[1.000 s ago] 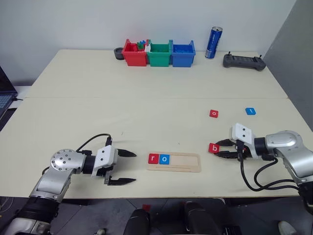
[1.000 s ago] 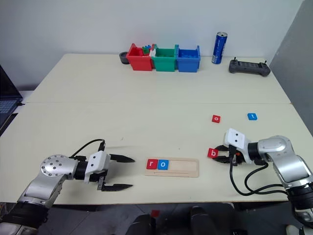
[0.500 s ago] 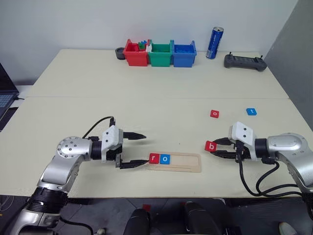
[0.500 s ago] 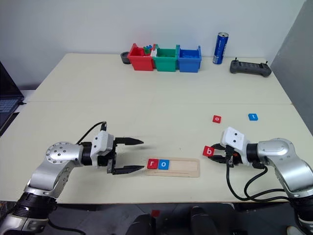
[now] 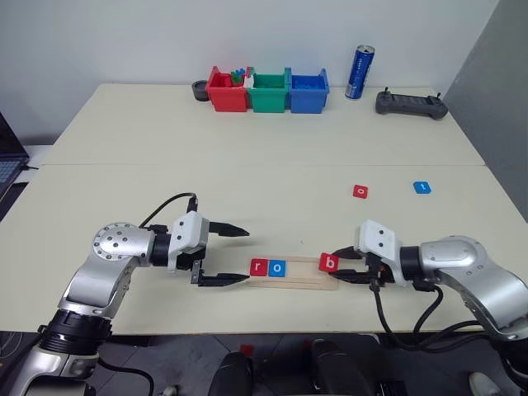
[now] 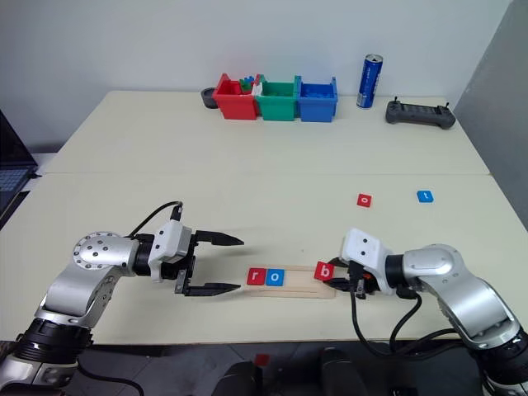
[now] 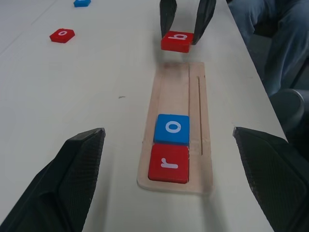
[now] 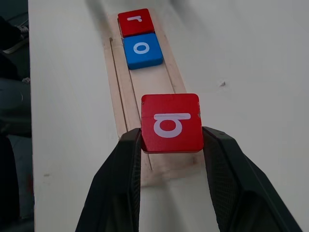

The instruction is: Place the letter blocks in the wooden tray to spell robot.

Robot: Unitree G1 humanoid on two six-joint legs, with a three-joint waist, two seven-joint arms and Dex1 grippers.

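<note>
Now the right gripper (image 5: 345, 270) pinches the red b block (image 5: 329, 263) over the wooden tray (image 5: 309, 278)'s free end — left gripper (image 5: 235, 255) gapes wide.

A long, narrow light-wood tray (image 5: 294, 273) lies flat on the pale surface (image 5: 247, 181), with a red square "r" tile (image 5: 259, 266) and a blue "o" tile (image 5: 278, 267) touching side by side at its left end. A red "b" tile (image 5: 329, 263) hangs over the tray's right end. A red "o" tile (image 5: 360, 191) and a blue "t" tile (image 5: 422, 187) lie well apart, farther back on the right.

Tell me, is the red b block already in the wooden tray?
Not yet. The right hand holds the b block above the wooden tray, past the blue o.
</note>
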